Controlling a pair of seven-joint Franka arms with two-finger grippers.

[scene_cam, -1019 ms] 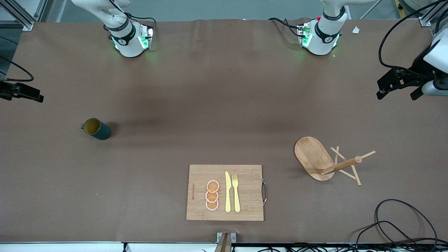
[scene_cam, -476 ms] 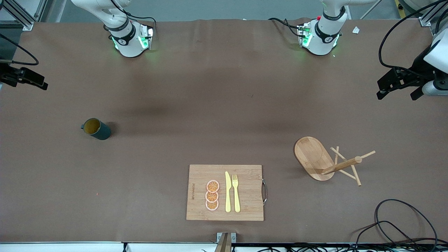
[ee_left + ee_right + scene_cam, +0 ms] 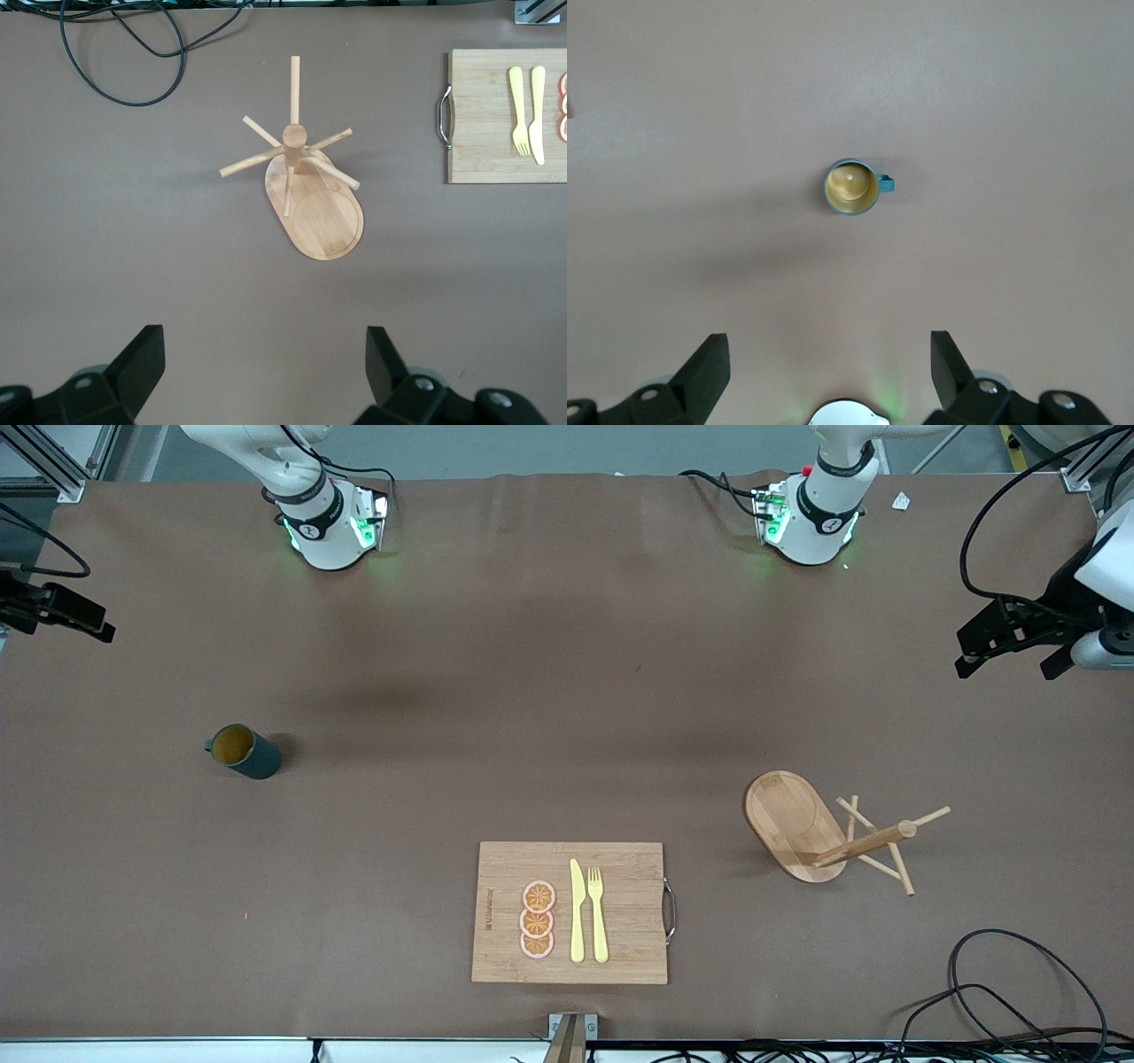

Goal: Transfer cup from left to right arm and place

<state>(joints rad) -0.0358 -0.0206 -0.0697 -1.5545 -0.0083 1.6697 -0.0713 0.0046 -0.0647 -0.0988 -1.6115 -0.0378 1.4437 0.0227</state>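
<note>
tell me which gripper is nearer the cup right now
Right. The right gripper hangs open at the right arm's end of the table, where the cup stands. The left gripper, open too, is up at the left arm's end.

table (image 3: pixel 567 691): brown cover | on it: cup (image 3: pixel 244 751); cutting board (image 3: pixel 570 912); peg rack (image 3: pixel 824 837); cable (image 3: pixel 1019 983)

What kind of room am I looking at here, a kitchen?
Probably a robotics lab, not a kitchen: two robot bases bolted along a covered table, loose cables, and staged props like a cutting board and cup.
</note>
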